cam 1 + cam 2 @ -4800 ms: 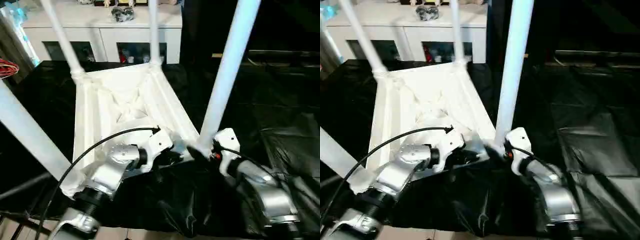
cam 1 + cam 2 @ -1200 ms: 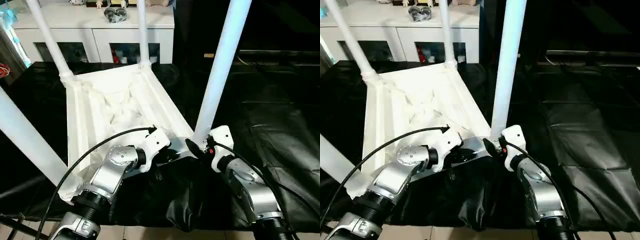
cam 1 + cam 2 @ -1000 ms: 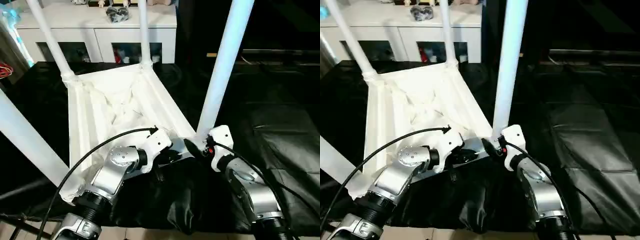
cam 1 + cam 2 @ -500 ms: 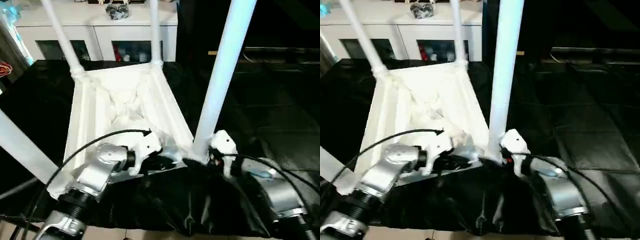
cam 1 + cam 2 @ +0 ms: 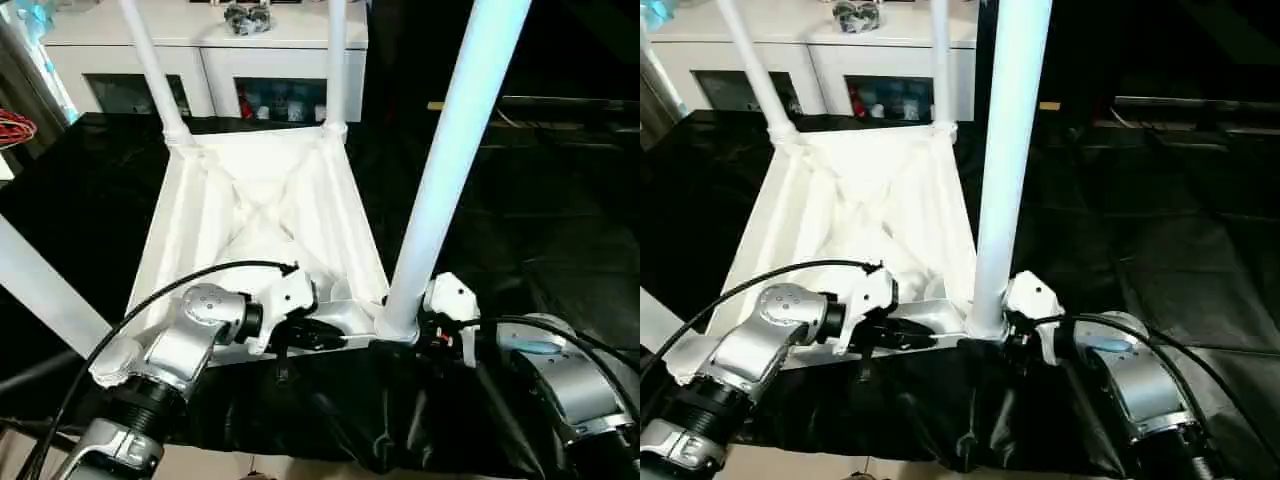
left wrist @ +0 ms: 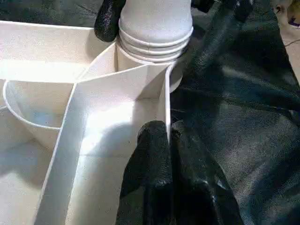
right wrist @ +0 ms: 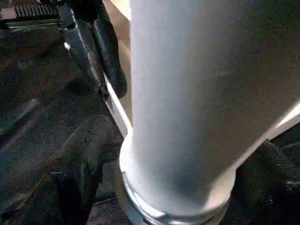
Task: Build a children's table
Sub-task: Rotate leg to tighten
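Upturned children's table [image 5: 262,215] steadied at its near corner.
The rim is pinched by the left gripper [image 6: 164,136]; the near leg [image 5: 445,170] is straddled by the right gripper [image 7: 154,178], probably for seating.

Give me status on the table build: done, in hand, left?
Done: all four legs stand in the corner sockets of the upside-down table top. In hand: left claw pinches the near rim; right claw straddles the near-right leg at its base. Left: likely flipping it upright.

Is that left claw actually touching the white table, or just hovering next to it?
Touching. In the left wrist view the left gripper is shut on the thin side wall of the children's table, one black finger pressed against each face.
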Robot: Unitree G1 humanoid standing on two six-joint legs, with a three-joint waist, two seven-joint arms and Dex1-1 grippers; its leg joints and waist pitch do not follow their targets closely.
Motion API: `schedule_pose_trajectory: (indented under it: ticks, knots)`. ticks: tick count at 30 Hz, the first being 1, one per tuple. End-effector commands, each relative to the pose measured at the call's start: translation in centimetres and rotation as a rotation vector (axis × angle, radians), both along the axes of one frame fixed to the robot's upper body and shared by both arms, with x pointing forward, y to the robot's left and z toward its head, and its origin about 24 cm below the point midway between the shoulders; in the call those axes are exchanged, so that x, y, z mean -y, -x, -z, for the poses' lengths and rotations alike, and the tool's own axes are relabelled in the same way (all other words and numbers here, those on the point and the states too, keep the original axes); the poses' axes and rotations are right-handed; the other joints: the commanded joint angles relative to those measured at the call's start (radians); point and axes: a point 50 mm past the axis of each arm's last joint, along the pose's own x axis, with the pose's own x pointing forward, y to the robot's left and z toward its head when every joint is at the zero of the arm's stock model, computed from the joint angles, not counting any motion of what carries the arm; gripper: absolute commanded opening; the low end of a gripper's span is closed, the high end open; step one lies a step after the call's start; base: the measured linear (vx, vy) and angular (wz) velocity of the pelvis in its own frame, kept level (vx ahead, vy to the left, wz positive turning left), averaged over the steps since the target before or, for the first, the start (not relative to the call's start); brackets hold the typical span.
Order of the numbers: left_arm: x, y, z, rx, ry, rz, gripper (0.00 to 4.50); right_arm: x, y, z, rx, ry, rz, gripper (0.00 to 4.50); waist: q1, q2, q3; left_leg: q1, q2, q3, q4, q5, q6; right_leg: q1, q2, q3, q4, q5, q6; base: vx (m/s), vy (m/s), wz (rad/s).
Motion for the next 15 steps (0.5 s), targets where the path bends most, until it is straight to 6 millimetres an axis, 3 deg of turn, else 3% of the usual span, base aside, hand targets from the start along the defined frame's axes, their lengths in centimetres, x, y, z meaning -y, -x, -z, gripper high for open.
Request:
schedule_pose_trajectory:
  ticks: [1,2,11,14,15]
  knots:
    - [1.7,0.2,-0.8,0.018,0.042,0.104,0.0,-1.1,0.6,0.2,-0.029,-0.027,-0.055,3.47,-0.001,-0.012,-0.051,0.022,0.064,-0.028,-0.064,-0.181,0.086,0.034,-0.059,0.036,-0.066,-0.05,-0.275,0.0,0.0,0.0]
    - [1.7,0.2,-0.8,0.017,0.043,0.106,0.0,-1.1,0.6,0.3,-0.036,-0.029,-0.058,3.21,-0.001,-0.012,-0.051,0.022,0.063,-0.028,-0.064,-0.182,0.086,0.034,-0.059,0.036,-0.066,-0.052,-0.275,0.0,0.0,0.0]
    - [1.8,0.3,-0.5,0.018,0.03,0.091,0.0,-1.5,1.1,1.2,-0.068,-0.057,-0.009,2.74,0.004,-0.014,-0.054,0.022,0.064,-0.028,-0.063,-0.178,0.084,0.034,-0.06,0.036,-0.064,-0.056,-0.27,0.0,0.0,0.0]
    - [2.4,-0.1,-0.2,0.052,0.025,0.04,0.0,-2.1,0.5,1.8,-0.066,-0.089,0.111,2.71,0.001,-0.017,-0.049,0.021,0.063,-0.03,-0.068,-0.21,0.067,0.031,-0.062,0.038,-0.071,-0.119,-0.258,0.0,0.0,0.0]
    - [2.7,-0.3,-0.2,0.066,0.022,0.004,0.0,-2.3,0.2,2.1,-0.06,-0.088,0.173,2.7,-0.004,-0.017,-0.047,0.023,0.061,-0.03,-0.072,-0.239,0.048,0.03,-0.061,0.038,-0.076,-0.169,-0.248,0.0,0.0,0.0]
